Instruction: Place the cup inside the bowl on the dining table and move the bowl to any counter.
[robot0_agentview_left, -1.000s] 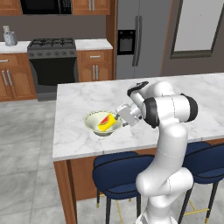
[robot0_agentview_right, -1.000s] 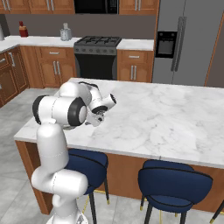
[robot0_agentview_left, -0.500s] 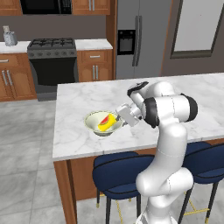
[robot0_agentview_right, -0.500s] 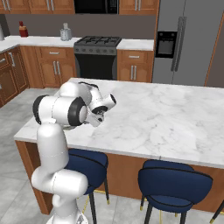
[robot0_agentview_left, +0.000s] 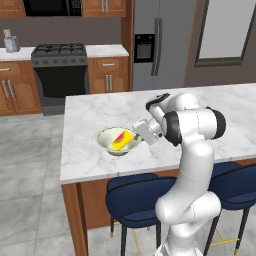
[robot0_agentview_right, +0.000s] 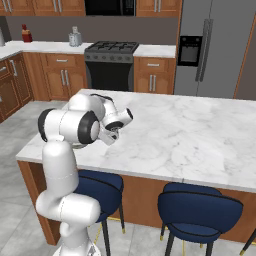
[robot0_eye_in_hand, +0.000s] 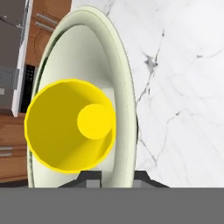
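Observation:
The pale cream-green bowl (robot0_agentview_left: 106, 136) sits near the front left of the marble dining table (robot0_agentview_left: 90, 112). The yellow cup (robot0_agentview_left: 123, 140) lies on its side inside it, red mark up. In the hand view the cup's mouth (robot0_eye_in_hand: 70, 127) faces the camera, within the bowl (robot0_eye_in_hand: 119, 83). My gripper (robot0_agentview_left: 137, 141) is at the bowl's right rim. Its fingertips (robot0_eye_in_hand: 92, 176) stand on either side of the thin rim, one inside and one outside, shut on it (robot0_eye_in_hand: 118, 177). The bowl rests on the table (robot0_eye_in_hand: 183, 87).
Blue stools (robot0_agentview_left: 132, 195) (robot0_agentview_right: 197, 210) stand under the table's near edge. Across the aisle are a stove (robot0_agentview_left: 59, 50), a steel fridge (robot0_agentview_left: 157, 40) and marble counters (robot0_agentview_left: 105, 50) (robot0_agentview_right: 30, 47) over brown cabinets. A wide stretch of tabletop (robot0_agentview_right: 190, 135) lies to my right.
The jaws have come together on the bowl's rim. The arm, bowl and cup have stayed in place.

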